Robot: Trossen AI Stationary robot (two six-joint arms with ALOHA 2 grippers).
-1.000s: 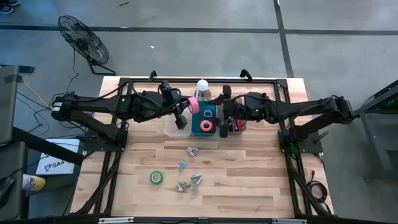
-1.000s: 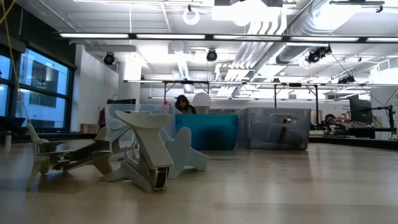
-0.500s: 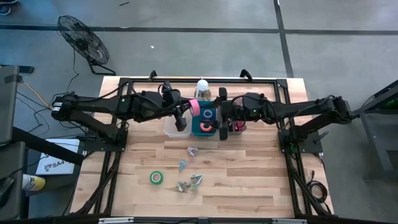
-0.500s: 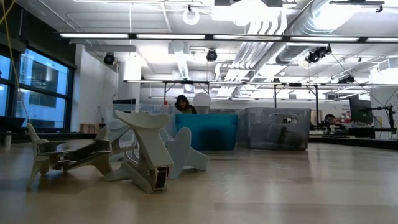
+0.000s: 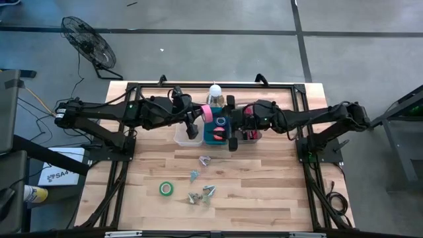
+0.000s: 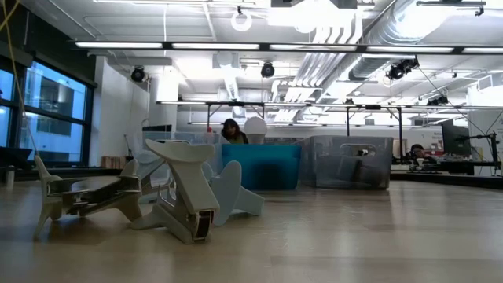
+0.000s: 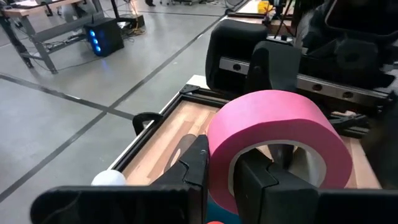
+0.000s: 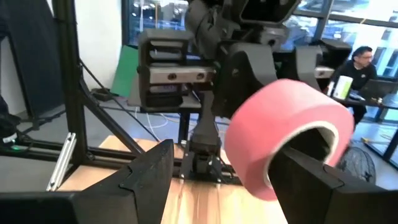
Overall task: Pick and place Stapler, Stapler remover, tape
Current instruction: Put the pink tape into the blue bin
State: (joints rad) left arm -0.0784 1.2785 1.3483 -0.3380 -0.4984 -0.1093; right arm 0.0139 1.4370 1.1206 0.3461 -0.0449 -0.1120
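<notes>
**High view: sorting partly done, loose pieces left on the worktop**

High view shows three small bins in a row at the upper middle of the frame: a clear bin [image 5: 186, 137], a teal bin [image 5: 210, 135] and another clear bin [image 5: 254, 134]. The teal bin already holds a roll of tape [image 5: 217, 134] with a red-pink rim. Something red lies in the right-hand clear bin; it may be the stapler, but I cannot tell.

The left gripper [image 5: 198, 119] hovers at the edge of the teal bin, its jaws pinching a pink roll [image 7: 277, 140] by its wall, one jaw inside the hollow centre. This roll looks close to being handed to the right gripper.

The right gripper [image 5: 232, 135] hangs over the teal bin's right side, jaws spread around the same pink roll but not yet closed on it.

Left to do, by my judgement: the green roll [image 5: 166, 189] at lower left of the worktop [image 5: 264, 192], and the silvery staple removers [image 5: 201, 192] scattered near it.
</notes>
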